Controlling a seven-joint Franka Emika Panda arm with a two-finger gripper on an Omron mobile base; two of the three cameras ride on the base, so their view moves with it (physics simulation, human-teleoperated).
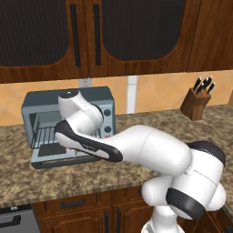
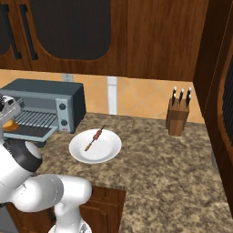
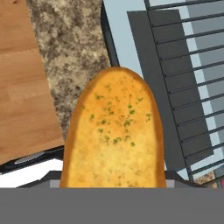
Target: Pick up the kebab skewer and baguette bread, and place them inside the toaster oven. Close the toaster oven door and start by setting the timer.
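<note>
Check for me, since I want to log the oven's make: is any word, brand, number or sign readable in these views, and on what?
None readable.
toaster oven: no brand visible; nothing legible by its knobs.
knife block: no label.
plate: plain.

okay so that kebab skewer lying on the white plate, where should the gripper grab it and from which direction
Grip the kebab skewer on its bare stick, toward the end away from the meat chunks, coming straight down from above. It lies flat on the shallow white plate, so a side approach would likely hit the rim. Set the fingers across the stick's diagonal line; the thin shaft probably closes more securely than the lumpy meat.
</note>
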